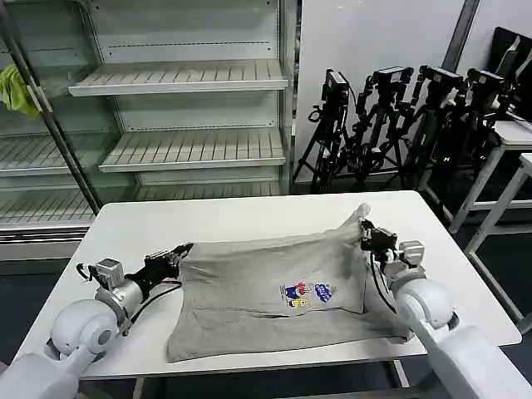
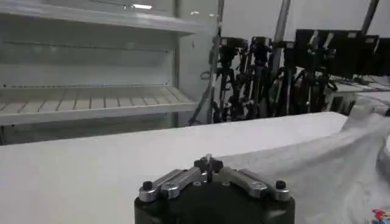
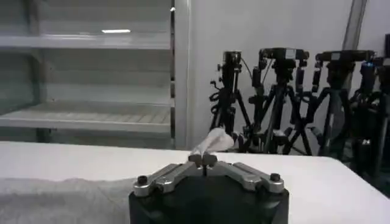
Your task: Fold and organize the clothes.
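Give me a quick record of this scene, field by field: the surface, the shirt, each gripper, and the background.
surface: white table
garment: grey T-shirt, spread out, chest print facing up
left gripper: shut on the T-shirt's left corner, raised above the table
right gripper: shut on the T-shirt's far right corner, fabric lifted into a peak
background: shelving behind the table, tripods to the right, yellow-green rag on the left

Soft matt grey cloth T-shirt (image 1: 266,291) on smooth matt white table (image 1: 249,218); behind table, tripods (image 1: 391,125) matt black.
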Available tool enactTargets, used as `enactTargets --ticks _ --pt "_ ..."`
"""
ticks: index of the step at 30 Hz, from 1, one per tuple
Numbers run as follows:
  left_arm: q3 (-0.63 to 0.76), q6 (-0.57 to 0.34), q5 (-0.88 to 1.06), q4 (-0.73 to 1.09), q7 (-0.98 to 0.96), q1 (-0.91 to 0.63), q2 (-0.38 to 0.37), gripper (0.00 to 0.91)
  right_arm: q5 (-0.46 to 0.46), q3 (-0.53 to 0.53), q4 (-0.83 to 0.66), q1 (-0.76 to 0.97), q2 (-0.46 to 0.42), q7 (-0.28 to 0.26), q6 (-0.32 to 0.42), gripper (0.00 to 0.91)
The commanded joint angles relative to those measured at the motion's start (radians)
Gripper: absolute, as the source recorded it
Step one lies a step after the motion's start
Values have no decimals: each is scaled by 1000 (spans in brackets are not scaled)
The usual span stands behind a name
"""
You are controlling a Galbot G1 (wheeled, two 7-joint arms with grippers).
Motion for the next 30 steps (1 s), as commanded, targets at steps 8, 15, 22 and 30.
enactTargets --ticks 8,15,22,30 --pt "-177 -9 1 -146 10 252 21 30 -31 159 287 -345 -45 1 7 0" --pt "-214 -19 24 -189 19 351 7 30 -34 190 293 -369 -56 -1 8 0" --pt "-204 -29 61 -192 25 394 -1 30 -63 185 255 -383 -58 -11 12 0" --pt "-174 -34 95 -186 29 410 -11 40 -78 190 228 -380 -68 -15 14 0"
